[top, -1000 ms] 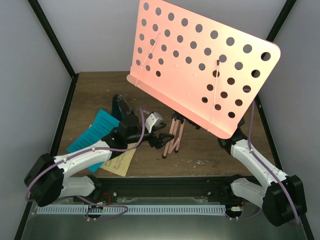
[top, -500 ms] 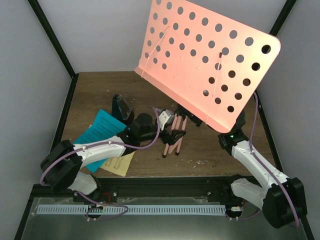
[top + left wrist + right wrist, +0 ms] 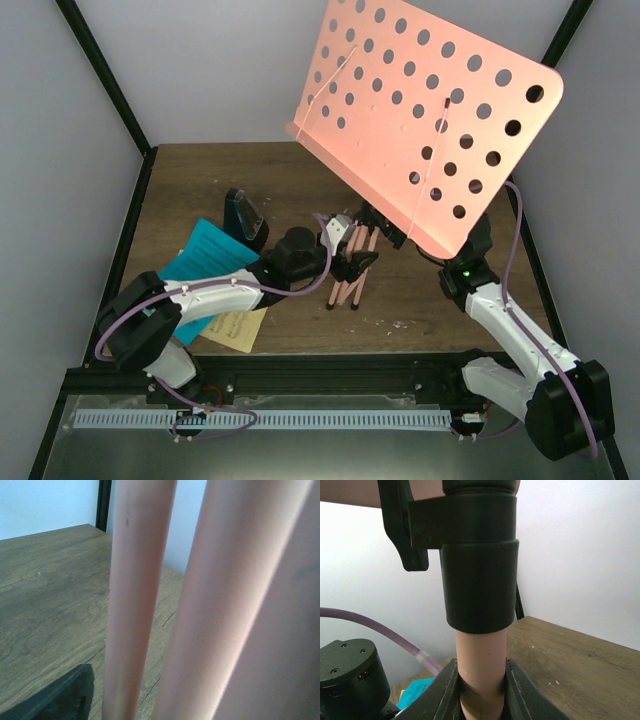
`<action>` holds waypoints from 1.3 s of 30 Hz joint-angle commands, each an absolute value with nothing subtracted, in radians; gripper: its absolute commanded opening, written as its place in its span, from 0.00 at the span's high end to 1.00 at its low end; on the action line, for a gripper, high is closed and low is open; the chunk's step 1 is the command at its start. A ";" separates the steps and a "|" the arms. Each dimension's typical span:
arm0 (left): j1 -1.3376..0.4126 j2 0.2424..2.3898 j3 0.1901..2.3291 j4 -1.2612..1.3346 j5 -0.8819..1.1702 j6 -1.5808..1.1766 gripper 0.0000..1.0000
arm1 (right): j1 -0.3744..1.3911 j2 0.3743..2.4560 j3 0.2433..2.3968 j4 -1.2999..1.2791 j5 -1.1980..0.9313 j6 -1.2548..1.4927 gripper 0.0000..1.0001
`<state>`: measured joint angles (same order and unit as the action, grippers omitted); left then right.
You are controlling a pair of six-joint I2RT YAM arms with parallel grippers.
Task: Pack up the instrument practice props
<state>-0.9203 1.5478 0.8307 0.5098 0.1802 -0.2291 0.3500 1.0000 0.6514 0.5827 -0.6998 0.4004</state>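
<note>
From the top camera I see the pink music stand (image 3: pixel 430 110) upright right of centre on the wooden table (image 3: pixel 190 175). Its hole-punched desk is tilted and fills the upper right of the frame. The folded tripod legs (image 3: pixel 347 275) come down together near the middle of the table.

My left gripper (image 3: pixel 352 262) is right at those legs, well above their lower ends. On the left wrist camera three pink tubes (image 3: pixel 137 600) fill most of the picture at very close range. One dark fingertip (image 3: pixel 60 700) shows in the lower left corner. I cannot tell whether the jaws are resting on the legs or standing off them, so its state is unclear to me.

My right arm (image 3: pixel 500 310) reaches up under the lower edge of the desk. On the right wrist camera the right gripper (image 3: pixel 481 685) is clamped narrowly on the stand's pink post, just below a black collar (image 3: pixel 479 580) with a lever (image 3: pixel 402 525).

The small black metronome (image 3: pixel 243 215) stands left of centre, apart from the stand. The cyan page (image 3: pixel 205 252) lies just below it, partly under my left arm. The pale-yellow page (image 3: pixel 240 325) lies at the near edge, also partly covered by that arm.
</note>
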 commanded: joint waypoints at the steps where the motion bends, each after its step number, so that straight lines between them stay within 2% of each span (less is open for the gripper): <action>1: -0.945 1.586 0.875 0.469 0.143 -0.218 0.31 | 0.393 0.949 0.675 0.657 -0.808 0.424 0.99; 13: -0.947 1.444 0.859 0.362 0.073 -0.151 0.70 | 0.393 0.906 0.703 0.638 -0.588 0.554 0.99; 16: -0.946 1.380 0.858 0.270 0.091 -0.138 0.81 | 0.393 0.913 0.705 0.583 -0.480 0.629 0.99; 21: -0.945 1.308 0.862 0.081 0.167 -0.131 0.90 | 0.394 0.951 0.649 0.533 -0.332 0.707 0.99; 24: -0.945 1.311 0.880 -0.026 0.220 -0.149 1.00 | 0.393 0.973 0.577 0.554 -0.256 0.754 0.99; 34: -0.931 1.393 0.890 -0.061 0.225 -0.190 1.00 | 0.393 1.116 0.400 0.719 -0.147 0.782 0.99; 39: -0.874 1.470 0.942 -0.079 0.250 -0.205 1.00 | 0.392 1.178 0.351 0.767 -0.109 0.747 0.93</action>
<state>-0.9180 1.4826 0.8486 -0.1776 0.2142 -0.2268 0.4267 1.1542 0.3618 0.6006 -0.3428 0.9199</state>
